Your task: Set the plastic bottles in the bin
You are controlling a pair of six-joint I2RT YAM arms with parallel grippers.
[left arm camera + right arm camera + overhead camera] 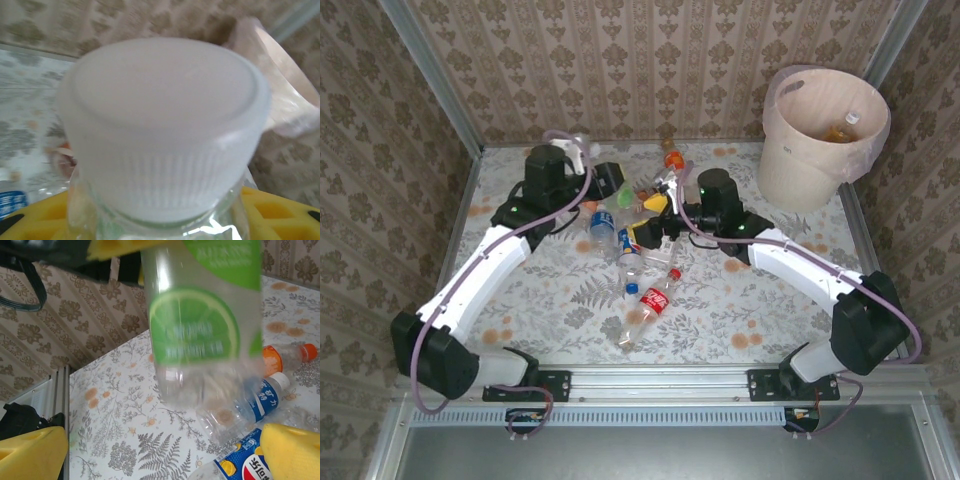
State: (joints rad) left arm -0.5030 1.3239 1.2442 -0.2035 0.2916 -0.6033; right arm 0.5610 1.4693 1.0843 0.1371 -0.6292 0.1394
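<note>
Beige damask wallpaper (650, 60); fern-print table (740, 305), bottles (655, 300) scattered, bin (810, 170) far-right.

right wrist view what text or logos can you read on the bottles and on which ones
green lime-label bottle: white lettering, too blurred to read.
blue-label bottle: white Chinese characters, not legible.
dark-blue-label bottle: red, white and blue round logo; characters on it read 可乐.
No other text reads clearly enough to quote.
</note>
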